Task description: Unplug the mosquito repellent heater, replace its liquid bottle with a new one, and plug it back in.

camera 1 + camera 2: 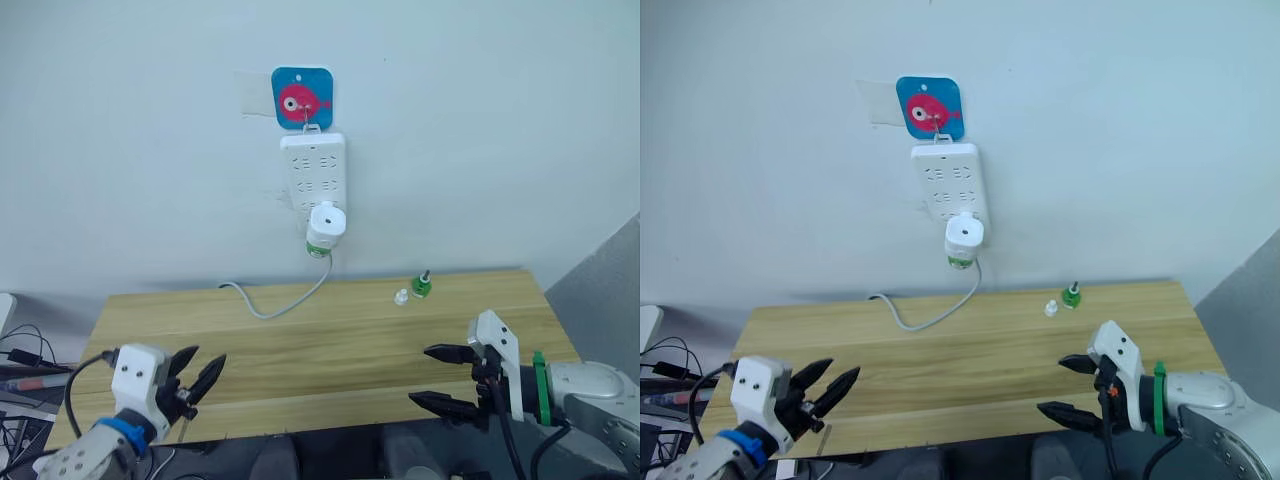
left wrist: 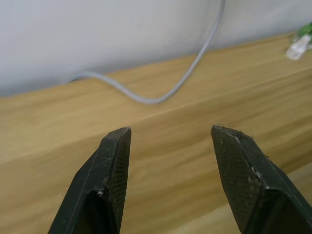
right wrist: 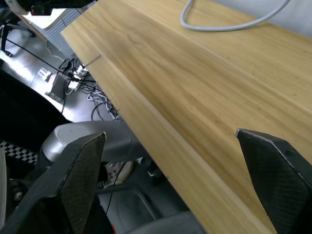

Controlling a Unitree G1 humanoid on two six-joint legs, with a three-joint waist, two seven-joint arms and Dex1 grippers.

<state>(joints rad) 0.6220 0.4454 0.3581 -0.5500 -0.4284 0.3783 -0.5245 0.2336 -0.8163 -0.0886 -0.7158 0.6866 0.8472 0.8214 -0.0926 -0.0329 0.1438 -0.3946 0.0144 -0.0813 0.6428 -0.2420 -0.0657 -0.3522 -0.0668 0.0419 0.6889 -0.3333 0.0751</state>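
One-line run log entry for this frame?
stage: pre-unplug | heater: plugged into power strip on wall | spare bottle: upright on table, cap beside it | left tool: open, empty | right tool: open, empty

We count one mosquito repellent heater point(image 1: 326, 222), one power strip point(image 1: 312, 168), one green-capped bottle point(image 1: 422, 286), one small clear cap point(image 1: 401, 297), and one wooden table point(image 1: 300, 340).

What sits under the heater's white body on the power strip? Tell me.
A green-banded liquid bottle hangs under the mosquito repellent heater, which is plugged into the power strip. The heater's prongs and its socket are covered by its body.
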